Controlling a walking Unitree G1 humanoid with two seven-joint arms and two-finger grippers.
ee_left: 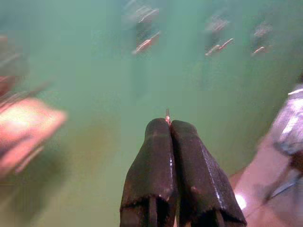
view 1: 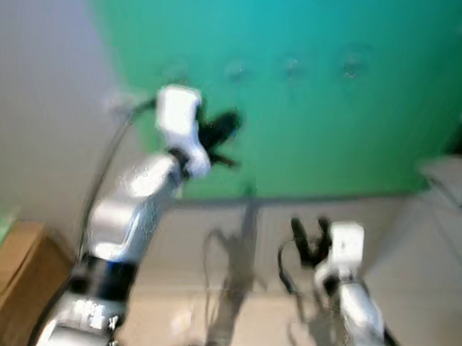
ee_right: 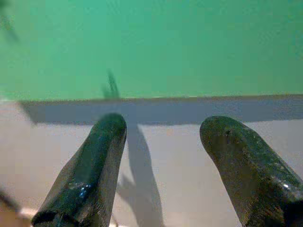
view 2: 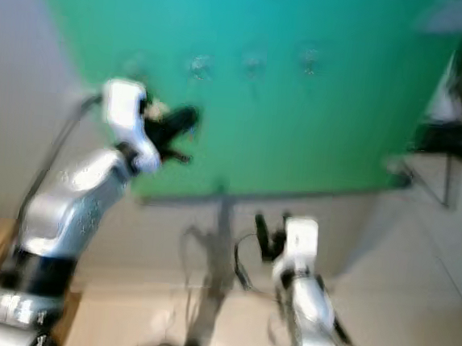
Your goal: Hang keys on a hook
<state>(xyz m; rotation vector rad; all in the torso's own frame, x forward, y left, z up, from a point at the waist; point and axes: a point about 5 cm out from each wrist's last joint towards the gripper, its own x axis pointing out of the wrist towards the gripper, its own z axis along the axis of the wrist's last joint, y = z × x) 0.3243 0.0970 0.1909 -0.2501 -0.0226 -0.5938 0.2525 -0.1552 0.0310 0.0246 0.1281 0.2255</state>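
Our left gripper (ee_left: 168, 124) is raised toward the green wall (view 1: 326, 108), its fingers pressed together on a thin sliver of metal that pokes out between the tips; we judge the keys to be on the leftmost hook already, though blur hides the rest. The hooks (ee_left: 144, 42) sit in a row on the wall ahead. Keys are light, stiff and slick. Our right gripper (ee_right: 163, 130) hangs low, fingers spread, holding nothing.
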